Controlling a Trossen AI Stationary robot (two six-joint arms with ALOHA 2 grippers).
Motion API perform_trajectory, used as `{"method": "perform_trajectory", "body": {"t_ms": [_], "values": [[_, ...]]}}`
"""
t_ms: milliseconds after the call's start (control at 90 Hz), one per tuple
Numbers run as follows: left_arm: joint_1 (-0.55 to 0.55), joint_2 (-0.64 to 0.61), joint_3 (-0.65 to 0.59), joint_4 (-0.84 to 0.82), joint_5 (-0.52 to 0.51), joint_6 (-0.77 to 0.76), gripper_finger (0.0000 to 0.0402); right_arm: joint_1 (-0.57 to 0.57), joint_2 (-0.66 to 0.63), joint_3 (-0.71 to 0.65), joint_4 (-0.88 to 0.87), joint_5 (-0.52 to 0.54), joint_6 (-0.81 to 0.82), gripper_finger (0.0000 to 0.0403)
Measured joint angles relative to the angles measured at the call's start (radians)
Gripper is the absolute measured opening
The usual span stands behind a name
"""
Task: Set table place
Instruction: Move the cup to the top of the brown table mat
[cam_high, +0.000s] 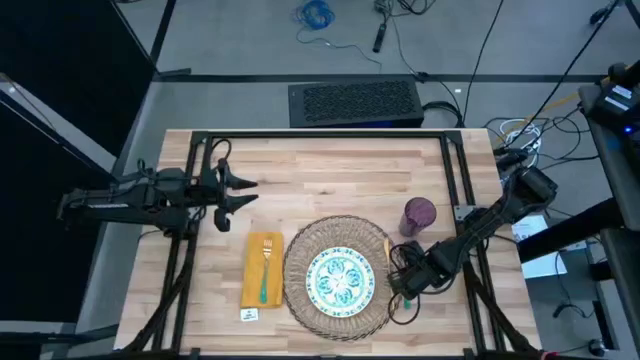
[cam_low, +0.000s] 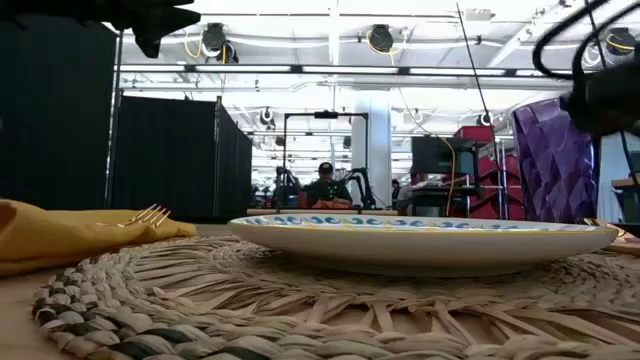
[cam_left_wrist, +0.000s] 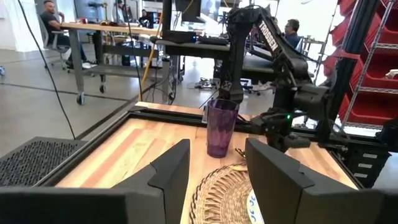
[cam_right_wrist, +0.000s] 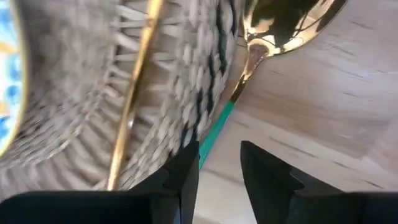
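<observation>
Right hand (cam_high: 402, 283) low at the mat's (cam_high: 338, 276) right edge, fingers narrowly apart over a green-handled spoon (cam_right_wrist: 249, 74) lying just off the rim; can't tell if it grips it. Plate (cam_high: 340, 279) centred on mat, cup (cam_high: 419, 215) up-right of mat, napkin (cam_high: 262, 268) with fork (cam_high: 266, 268) just left. Left hand (cam_high: 243, 193) wide, hovering up-left of mat over bare bench (cam_high: 330, 170), plenty of room there

the left arm stretches level from the left edge, its gripper (cam_high: 243, 197) raised with jaws spread apart. the right arm bends down and inward, its gripper (cam_high: 398, 283) low, jaws parted a little.
</observation>
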Motion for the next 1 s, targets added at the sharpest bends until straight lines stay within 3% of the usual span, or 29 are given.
{"method": "perform_trajectory", "body": {"t_ms": [356, 656, 1000], "values": [[0.0, 0.0, 0.0, 0.0, 0.0, -0.001, 0.0141, -0.002, -0.014, 0.285, -0.285, 0.064, -0.083, 0.0106], [0.0, 0.0, 0.0, 0.0, 0.015, -0.002, 0.0141, -0.003, -0.017, 0.614, -0.774, 0.287, 0.005, 0.0107], [0.0, 0.0, 0.0, 0.005, 0.022, -0.02, 0.0141, -0.183, -0.172, 0.537, -0.763, 0.315, -0.216, 0.018]]}}
